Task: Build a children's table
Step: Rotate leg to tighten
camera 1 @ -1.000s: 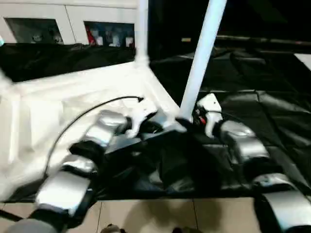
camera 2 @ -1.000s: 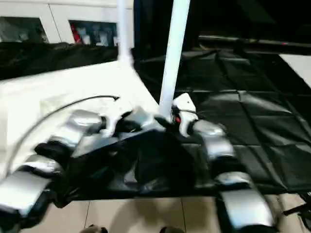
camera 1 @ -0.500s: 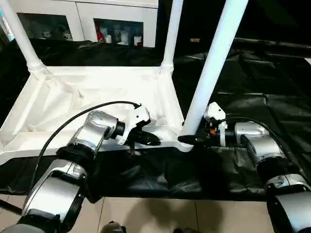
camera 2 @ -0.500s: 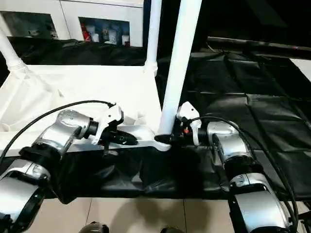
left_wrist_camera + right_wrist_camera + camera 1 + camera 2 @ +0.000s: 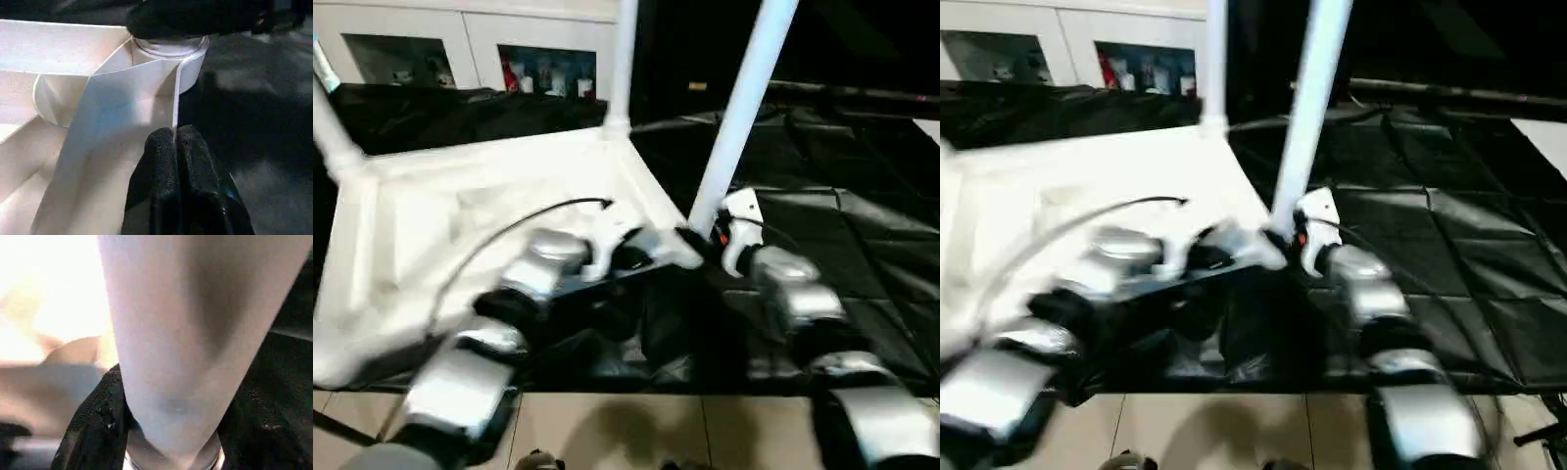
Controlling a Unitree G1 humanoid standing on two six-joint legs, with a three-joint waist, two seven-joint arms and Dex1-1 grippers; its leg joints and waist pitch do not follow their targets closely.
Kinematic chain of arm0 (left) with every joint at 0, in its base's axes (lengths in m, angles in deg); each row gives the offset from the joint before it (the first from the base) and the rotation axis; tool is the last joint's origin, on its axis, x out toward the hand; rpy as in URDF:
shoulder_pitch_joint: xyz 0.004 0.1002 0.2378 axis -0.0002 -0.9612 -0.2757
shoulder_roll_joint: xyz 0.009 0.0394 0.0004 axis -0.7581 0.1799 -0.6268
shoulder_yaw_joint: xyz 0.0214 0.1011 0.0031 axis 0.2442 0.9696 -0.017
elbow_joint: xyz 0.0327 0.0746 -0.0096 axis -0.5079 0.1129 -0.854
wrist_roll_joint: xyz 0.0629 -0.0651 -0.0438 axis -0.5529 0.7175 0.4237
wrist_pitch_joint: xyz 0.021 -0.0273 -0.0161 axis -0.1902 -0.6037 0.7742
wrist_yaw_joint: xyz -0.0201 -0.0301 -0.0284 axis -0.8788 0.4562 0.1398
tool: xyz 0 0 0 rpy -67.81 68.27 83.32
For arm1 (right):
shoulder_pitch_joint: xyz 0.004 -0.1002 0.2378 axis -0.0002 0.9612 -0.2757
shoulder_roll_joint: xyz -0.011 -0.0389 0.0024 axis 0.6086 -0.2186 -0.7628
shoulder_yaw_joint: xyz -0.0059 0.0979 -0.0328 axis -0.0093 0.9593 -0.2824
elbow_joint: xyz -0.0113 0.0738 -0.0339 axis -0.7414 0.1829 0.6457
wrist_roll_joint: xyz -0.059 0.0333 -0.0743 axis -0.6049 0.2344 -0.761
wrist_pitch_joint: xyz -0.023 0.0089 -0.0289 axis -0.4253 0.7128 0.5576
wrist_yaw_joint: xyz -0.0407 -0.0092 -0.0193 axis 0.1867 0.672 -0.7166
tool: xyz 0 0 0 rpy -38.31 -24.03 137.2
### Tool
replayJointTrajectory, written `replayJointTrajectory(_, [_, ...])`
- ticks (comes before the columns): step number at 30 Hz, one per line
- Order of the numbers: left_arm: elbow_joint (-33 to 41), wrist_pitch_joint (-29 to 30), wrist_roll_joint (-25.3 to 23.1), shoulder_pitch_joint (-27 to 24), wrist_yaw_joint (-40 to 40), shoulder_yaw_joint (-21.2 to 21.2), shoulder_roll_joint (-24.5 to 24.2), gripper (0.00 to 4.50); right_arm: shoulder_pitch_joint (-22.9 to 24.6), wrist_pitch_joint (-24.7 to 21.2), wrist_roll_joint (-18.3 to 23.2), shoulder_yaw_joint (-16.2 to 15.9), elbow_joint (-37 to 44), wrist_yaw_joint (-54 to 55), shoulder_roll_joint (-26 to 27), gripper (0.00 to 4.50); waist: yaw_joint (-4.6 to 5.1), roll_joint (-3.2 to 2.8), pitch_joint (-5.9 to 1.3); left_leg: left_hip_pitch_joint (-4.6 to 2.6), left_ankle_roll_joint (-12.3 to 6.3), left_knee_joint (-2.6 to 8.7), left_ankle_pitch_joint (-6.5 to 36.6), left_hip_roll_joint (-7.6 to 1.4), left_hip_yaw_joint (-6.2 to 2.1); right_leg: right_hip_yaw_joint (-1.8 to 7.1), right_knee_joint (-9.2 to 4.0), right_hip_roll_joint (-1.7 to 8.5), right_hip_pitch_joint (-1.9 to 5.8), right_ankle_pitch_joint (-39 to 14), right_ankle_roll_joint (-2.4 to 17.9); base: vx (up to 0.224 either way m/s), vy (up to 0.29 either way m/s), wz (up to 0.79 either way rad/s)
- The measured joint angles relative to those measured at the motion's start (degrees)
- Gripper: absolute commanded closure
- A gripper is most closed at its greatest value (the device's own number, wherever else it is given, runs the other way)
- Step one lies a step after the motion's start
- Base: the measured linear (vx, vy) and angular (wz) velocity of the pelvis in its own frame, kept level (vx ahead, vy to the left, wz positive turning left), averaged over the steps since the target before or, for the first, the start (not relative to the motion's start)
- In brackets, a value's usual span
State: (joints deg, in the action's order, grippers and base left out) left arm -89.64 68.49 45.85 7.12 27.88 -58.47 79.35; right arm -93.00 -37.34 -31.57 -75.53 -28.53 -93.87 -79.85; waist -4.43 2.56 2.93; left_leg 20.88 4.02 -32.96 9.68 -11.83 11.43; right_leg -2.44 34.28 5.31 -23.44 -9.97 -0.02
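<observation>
A smooth white cylindrical leg point(image 5: 741, 113) is clasped by the right gripper point(image 5: 166, 431), while the ribbed plastic tabletop's point(image 5: 98, 122) thin rim is pinched by the closed left gripper point(image 5: 177, 147).

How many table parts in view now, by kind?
Tabletop: 1
Legs standing in corner sockets: 3, near right, far right, far left
Total: 4
</observation>
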Motion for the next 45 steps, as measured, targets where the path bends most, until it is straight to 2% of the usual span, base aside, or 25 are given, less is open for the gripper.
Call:
replayJointTrajectory(6, [-1.0,-0.8,-1.0,0.0,2.8,-0.1,1.3,4.5,-0.5,0.6,-1.1,1.1,-0.5,8.4,3.3,2.52,0.55,-0.07,-0.14,-0.08,-0.01,0.06,0.0,0.05,-0.04,0.01,-0.33,0.0,0.29,0.0,0.0,0.0,0.0,0.0])
replayJointTrajectory(7, [-1.0,-1.0,-1.1,0.0,2.8,-0.1,1.3,4.5,-0.5,0.7,-1.1,1.1,-0.5,8.4,3.3,2.17,0.64,-0.05,-0.14,-0.05,-0.01,0.06,0.0,0.06,-0.04,0.02,-0.38,0.0,0.29,0.0,0.0,0.0,0.0,0.0])
replayJointTrajectory(8, [-1.2,-1.5,-1.4,0.0,2.8,-0.1,1.3,4.5,-0.5,0.9,-1.1,1.1,-0.5,8.4,3.3,2.17,0.72,-0.06,-0.14,-0.01,-0.02,0.06,0.0,0.06,-0.04,0.02,-0.43,0.0,0.29,0.0,0.0,0.0,0.0,0.0])
replayJointTrajectory(9, [-1.2,-1.8,-1.5,0.0,2.8,0.0,1.2,4.5,-0.5,1.1,-1.1,1.1,-0.5,8.2,3.3,1.83,0.78,-0.06,-0.14,0.01,-0.02,0.06,0.0,0.06,-0.04,0.03,-0.44,0.0,0.29,0.0,0.0,0.0,0.0,0.0])
replayJointTrajectory(13, [-1.3,-2.8,-1.5,0.0,1.8,0.0,-0.1,4.5,0.1,1.9,-1.2,0.2,-0.1,3.0,2.4,1.56,1.15,0.02,-0.1,0.04,-0.02,0.09,0.0,0.04,-0.09,-0.06,-0.43,0.0,0.25,0.0,0.0,0.0,0.0,0.0])
replayJointTrajectory(16, [-1.4,-3.9,-1.5,0.0,-1.5,0.0,-2.1,4.5,0.6,1.8,-1.2,-1.5,0.9,-5.0,0.0,1.56,1.47,0.06,-0.08,0.04,-0.02,0.29,0.0,0.02,-0.11,-0.15,-0.44,-0.01,0.14,0.0,-0.1,0.0,0.0,0.0])
replayJointTrajectory(19, [-0.6,-4.9,-0.8,-0.4,-8.4,0.2,-5.0,4.5,2.1,2.0,-1.0,-4.5,3.2,-17.2,-4.8,1.56,1.44,0.14,-0.03,0.08,-0.02,0.46,0.0,-0.02,-0.13,-0.22,-0.36,-0.03,0.03,0.0,-0.1,0.0,0.0,0.0])
replayJointTrajectory(23, [2.0,-5.6,0.9,-2.1,-16.9,0.6,-8.2,4.5,2.8,1.8,-0.5,-6.0,5.3,-28.1,-8.7,1.56,1.41,0.01,0.01,0.16,-0.02,0.45,0.0,-0.05,-0.12,-0.24,-0.17,-0.04,-0.16,0.4,0.2,0.0,0.0,0.0])
replayJointTrajectory(26, [4.0,-6.0,1.9,-3.0,-23.6,1.3,-10.0,4.5,3.5,1.8,0.0,-7.7,7.3,-36.3,-11.2,1.56,0.68,-0.17,0.07,0.31,-0.04,0.4,0.0,-0.16,-0.04,-0.3,-0.18,-0.09,-0.29,0.3,0.1,0.034,0.001,-0.01])
replayJointTrajectory(29, [4.8,-6.3,2.1,-3.1,-27.5,1.9,-10.9,4.5,3.8,1.5,1.2,-8.7,9.1,-42.2,-12.8,1.56,-0.41,-0.61,0.13,0.44,-0.17,0.24,0.0,-0.12,0.09,-0.22,-0.19,-0.02,-0.36,0.2,0.3,0.0,0.0,0.0])
replayJointTrajectory(35, [7.6,-4.8,3.0,-4.6,-31.9,2.8,-12.6,4.5,4.0,1.2,1.4,-10.6,10.0,-48.7,-14.7,1.56,-0.72,-0.65,0.15,0.4,-0.11,0.13,0.1,-0.13,0.12,-0.19,-0.11,0.0,-0.32,0.1,0.3,0.0,0.0,0.0])
replayJointTrajectory(37, [8.0,-4.2,3.0,-4.9,-32.6,2.8,-12.8,4.5,4.3,1.1,1.4,-11.0,10.3,-49.7,-14.9,1.89,-0.73,-0.65,0.15,0.36,-0.08,0.13,0.0,-0.14,0.11,-0.19,-0.08,0.0,-0.27,0.1,0.3,0.0,0.0,0.0])
replayJointTrajectory(39, [8.0,-4.1,3.0,-4.9,-32.8,2.8,-12.8,4.5,4.5,0.6,1.5,-11.3,10.7,-50.4,-14.9,1.89,-0.67,-0.64,0.16,0.31,-0.07,0.12,0.0,-0.14,0.12,-0.18,-0.07,0.0,-0.23,0.2,0.3,0.0,0.0,0.0])
replayJointTrajectory(41, [8.0,-4.1,3.0,-4.9,-32.8,2.8,-12.9,4.5,4.5,0.2,1.7,-11.3,10.9,-50.5,-14.9,2.3,-0.66,-0.64,0.16,0.31,-0.07,0.1,0.0,-0.14,0.12,-0.17,-0.07,0.0,-0.22,0.2,0.3,0.0,0.0,0.0])
replayJointTrajectory(45, [8.0,-4.0,3.0,-4.9,-32.4,2.5,-13.0,4.5,5.0,0.0,1.7,-11.3,11.6,-49.9,-14.7,2.42,-0.65,-0.64,0.15,0.27,-0.07,0.1,0.0,-0.14,0.12,-0.16,-0.04,-0.01,-0.2,0.2,0.3,0.0,0.0,0.0])
